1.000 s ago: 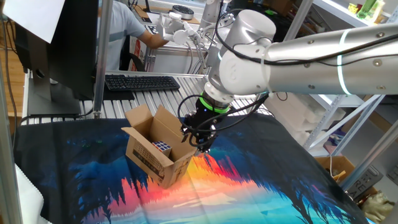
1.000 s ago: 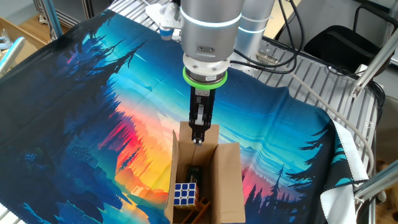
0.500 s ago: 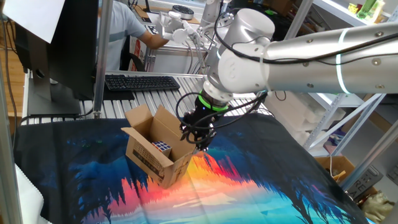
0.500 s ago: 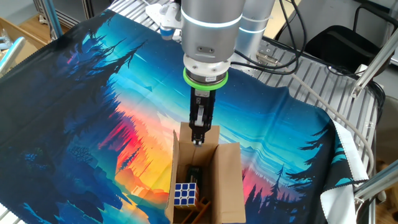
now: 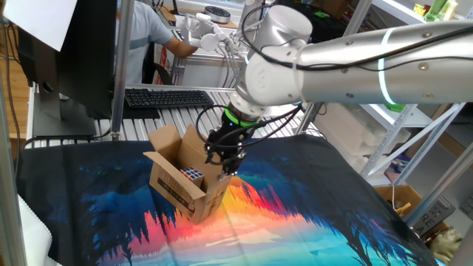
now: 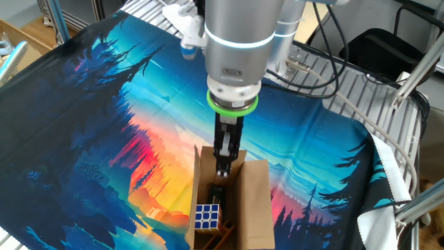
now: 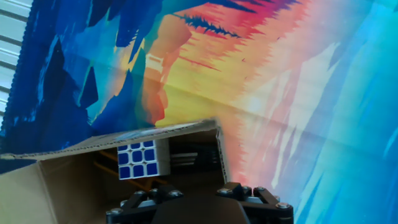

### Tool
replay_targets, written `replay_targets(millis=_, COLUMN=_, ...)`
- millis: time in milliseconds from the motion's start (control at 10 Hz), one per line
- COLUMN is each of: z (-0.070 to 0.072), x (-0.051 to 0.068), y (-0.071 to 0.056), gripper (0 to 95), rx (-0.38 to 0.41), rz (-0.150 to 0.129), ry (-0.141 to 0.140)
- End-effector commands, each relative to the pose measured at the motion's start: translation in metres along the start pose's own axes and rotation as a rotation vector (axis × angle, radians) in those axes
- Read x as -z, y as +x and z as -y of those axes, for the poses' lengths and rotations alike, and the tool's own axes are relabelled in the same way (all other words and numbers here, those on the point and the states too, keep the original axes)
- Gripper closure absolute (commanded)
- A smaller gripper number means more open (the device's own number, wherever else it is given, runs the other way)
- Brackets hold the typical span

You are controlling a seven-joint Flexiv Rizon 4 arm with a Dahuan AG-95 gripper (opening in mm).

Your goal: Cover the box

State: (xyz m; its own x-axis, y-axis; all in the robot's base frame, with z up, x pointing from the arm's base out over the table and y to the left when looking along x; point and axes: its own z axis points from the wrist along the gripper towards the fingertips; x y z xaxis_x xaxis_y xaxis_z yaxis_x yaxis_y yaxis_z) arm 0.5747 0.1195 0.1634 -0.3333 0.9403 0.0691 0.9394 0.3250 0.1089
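Pressing against the box [image 5: 183, 174], probably light, stiff and easily tipped: gripper [image 6: 223, 169], jaws part-open and holding nothing, moving sideways at one upright flap's top edge.

You can see a puzzle cube [image 6: 205, 216], a bright forest cloth [image 6: 104, 125], and a black keyboard [image 5: 168, 97] behind.

A robotics lab is indicated: behind the cloth-covered surface [image 5: 310, 222], a keyboard [image 5: 168, 97], monitor [image 5: 70, 52] and aluminium framing [image 5: 126, 66] are seen.
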Motion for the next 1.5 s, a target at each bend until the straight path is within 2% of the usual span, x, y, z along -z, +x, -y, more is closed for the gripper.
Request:
replay_targets(millis=100, z=-0.006, x=-0.012, y=0.002, gripper=38.0, rx=-0.003, rz=0.005, ry=-0.009)
replay_targets(millis=300, z=-0.011, x=-0.014, y=0.001, gripper=38.0, rx=-0.003, rz=0.008, ry=-0.008)
replay_targets(millis=500, z=-0.023, x=-0.008, y=-0.002, gripper=38.0, rx=-0.018, rz=-0.005, ry=-0.005)
replay_targets(millis=600, z=-0.025, x=-0.009, y=-0.003, gripper=38.0, rx=-0.019, rz=-0.010, ry=-0.006)
replay_targets(millis=1200, z=-0.031, x=-0.034, y=-0.001, gripper=38.0, rx=-0.010, rz=-0.013, ry=-0.014)
replay_targets(millis=1500, z=-0.032, x=-0.048, y=-0.006, gripper=38.0, rx=-0.008, rz=-0.016, ry=-0.023)
